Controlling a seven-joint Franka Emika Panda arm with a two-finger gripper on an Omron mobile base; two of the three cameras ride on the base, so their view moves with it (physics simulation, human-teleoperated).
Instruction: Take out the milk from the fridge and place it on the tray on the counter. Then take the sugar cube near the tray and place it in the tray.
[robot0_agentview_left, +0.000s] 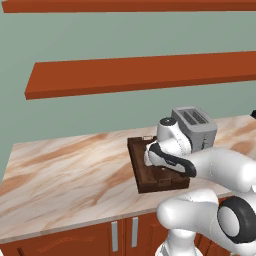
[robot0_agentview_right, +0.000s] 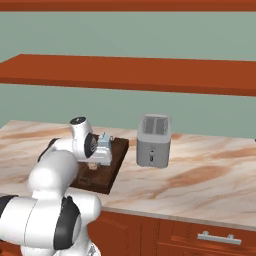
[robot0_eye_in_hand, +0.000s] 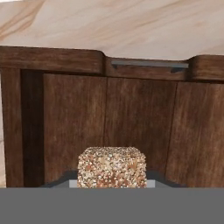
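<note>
I have the sugar cube (robot0_eye_in_hand: 112, 167) pinched between the closed-down fingers, held low over the tray (robot0_eye_in_hand: 74, 118) floor so it drops inside the rim. The milk (robot0_agentview_right: 104, 145) already stands in the tray, left of the toaster (robot0_agentview_right: 154, 139).

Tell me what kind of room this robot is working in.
Most likely a kitchen, a rendered one: a marble counter over red-brown cabinets, a toaster on top, and a wooden tray beside it under wall shelves.
</note>
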